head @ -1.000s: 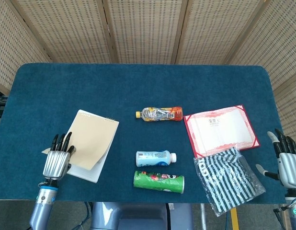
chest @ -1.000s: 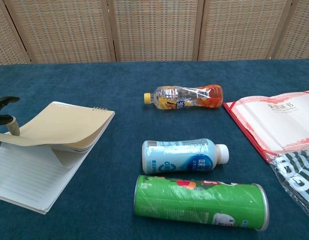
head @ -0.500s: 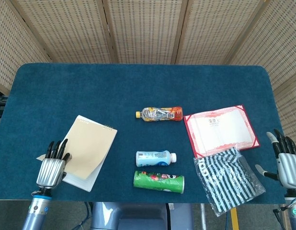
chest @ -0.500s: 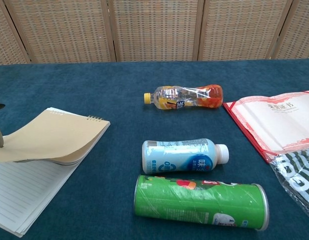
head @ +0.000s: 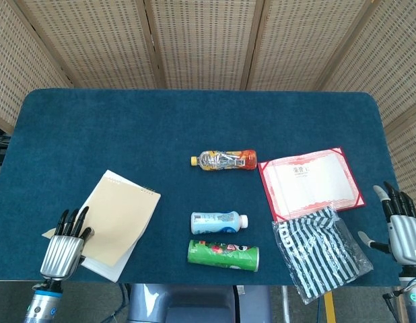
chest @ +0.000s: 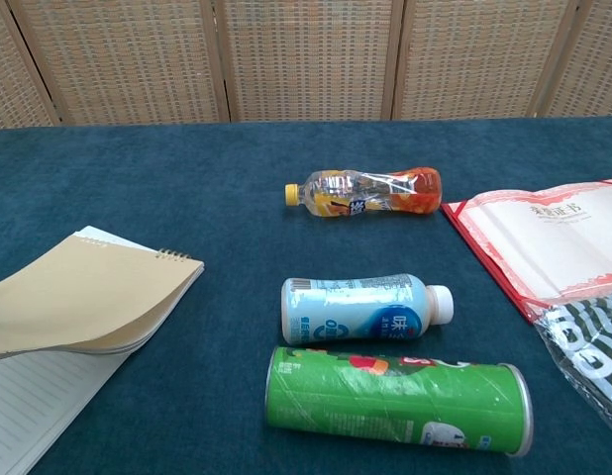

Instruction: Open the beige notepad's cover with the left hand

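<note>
- lower left of the frame: beige notepad (head: 120, 222), cover lifted and curved, lined page exposed.
- left hand (head: 62, 243) at its left edge, fingers at the cover; grasp unclear.
- right hand (head: 403, 227) lower right, released, fingers spread.
- centre: two bottles and a green canister lying.

**Beige notepad at the tabletop's front-left corner, cover raised**

The beige notepad (head: 120, 219) is spiral-bound along its far short edge and lies slanted near the front-left corner of the tabletop (head: 194, 121). Its plain beige cover (chest: 83, 297) is lifted and bowed upward, off the pages. Under it a white lined page (chest: 34, 411) lies flat, showing at the near end. The notepad's near-right corner reaches close to the tabletop's front edge.
</note>
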Controlling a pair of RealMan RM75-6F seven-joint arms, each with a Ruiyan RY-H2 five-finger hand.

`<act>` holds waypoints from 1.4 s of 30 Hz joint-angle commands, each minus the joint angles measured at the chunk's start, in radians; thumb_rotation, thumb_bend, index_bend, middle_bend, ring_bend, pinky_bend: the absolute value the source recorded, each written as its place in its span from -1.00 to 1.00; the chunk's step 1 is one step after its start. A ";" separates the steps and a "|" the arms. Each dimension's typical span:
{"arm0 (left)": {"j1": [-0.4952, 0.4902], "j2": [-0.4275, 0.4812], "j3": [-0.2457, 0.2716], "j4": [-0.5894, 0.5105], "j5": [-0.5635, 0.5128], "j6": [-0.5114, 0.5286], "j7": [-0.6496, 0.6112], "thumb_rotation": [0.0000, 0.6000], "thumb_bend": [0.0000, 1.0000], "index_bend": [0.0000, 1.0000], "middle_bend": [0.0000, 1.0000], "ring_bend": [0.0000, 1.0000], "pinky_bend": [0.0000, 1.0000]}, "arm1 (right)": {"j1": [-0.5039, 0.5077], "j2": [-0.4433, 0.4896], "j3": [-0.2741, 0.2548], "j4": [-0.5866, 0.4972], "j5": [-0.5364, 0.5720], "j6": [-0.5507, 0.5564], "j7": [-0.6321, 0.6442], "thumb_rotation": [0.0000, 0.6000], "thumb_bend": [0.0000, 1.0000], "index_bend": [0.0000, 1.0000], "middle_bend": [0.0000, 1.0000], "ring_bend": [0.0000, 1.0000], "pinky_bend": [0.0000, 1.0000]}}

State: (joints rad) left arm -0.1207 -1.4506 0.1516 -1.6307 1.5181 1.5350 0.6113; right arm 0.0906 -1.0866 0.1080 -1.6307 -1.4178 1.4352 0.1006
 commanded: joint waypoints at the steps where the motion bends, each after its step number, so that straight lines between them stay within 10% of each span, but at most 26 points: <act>1: 0.015 0.009 0.012 -0.004 0.014 0.008 -0.004 1.00 0.44 0.57 -1.00 -1.00 -1.00 | 0.000 0.000 0.000 0.000 0.000 0.000 0.000 1.00 -0.58 -0.95 -1.00 -1.00 -1.00; 27: 0.130 0.071 0.071 0.006 0.115 0.047 -0.055 1.00 0.44 0.58 -1.00 -1.00 -1.00 | 0.006 -0.006 -0.007 -0.003 -0.005 -0.011 -0.020 1.00 -0.58 -0.95 -1.00 -1.00 -1.00; 42: -0.012 0.104 -0.148 -0.093 0.094 -0.037 0.010 1.00 0.44 0.58 -1.00 -1.00 -1.00 | 0.004 -0.005 -0.004 -0.001 -0.003 -0.006 -0.010 1.00 -0.58 -0.95 -1.00 -1.00 -1.00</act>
State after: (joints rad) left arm -0.1104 -1.3530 0.0276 -1.7081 1.6264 1.5172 0.6092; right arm 0.0947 -1.0913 0.1038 -1.6313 -1.4207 1.4289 0.0903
